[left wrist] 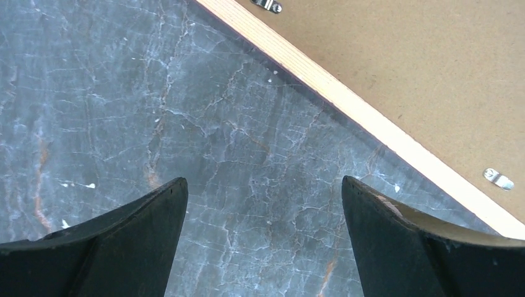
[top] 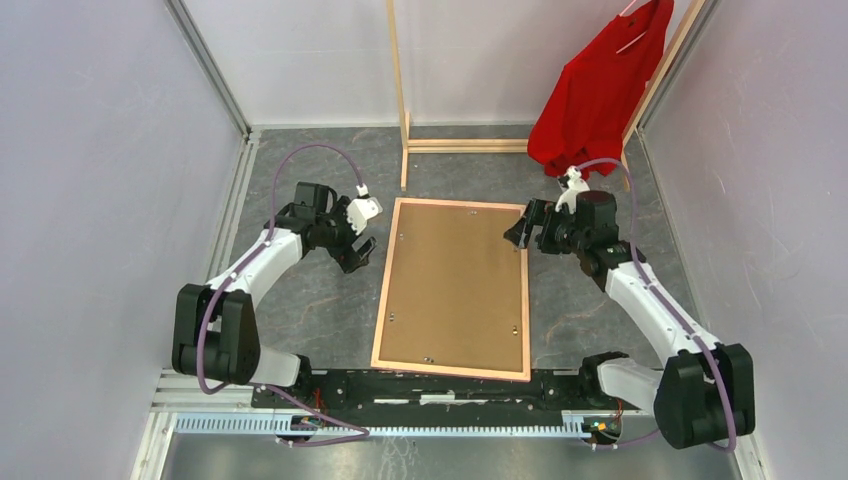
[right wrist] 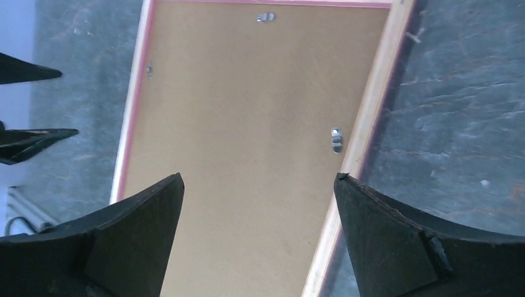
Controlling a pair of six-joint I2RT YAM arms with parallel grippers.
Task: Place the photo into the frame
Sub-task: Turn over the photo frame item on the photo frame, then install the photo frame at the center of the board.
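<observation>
The frame lies face down in the middle of the table, its brown board backing up and its light wood edges around it. The photo is out of view. My left gripper hangs open over bare table just left of the frame's left edge, with nothing between its fingers. My right gripper stands open over the frame's upper right corner, its jaws spread above the backing and the right edge, holding nothing. Small metal tabs sit along the backing's rim.
A bare-wood clothes rack stands at the back, with a red shirt hanging at its right end. Grey walls close in both sides. The table top is dark grey marble pattern.
</observation>
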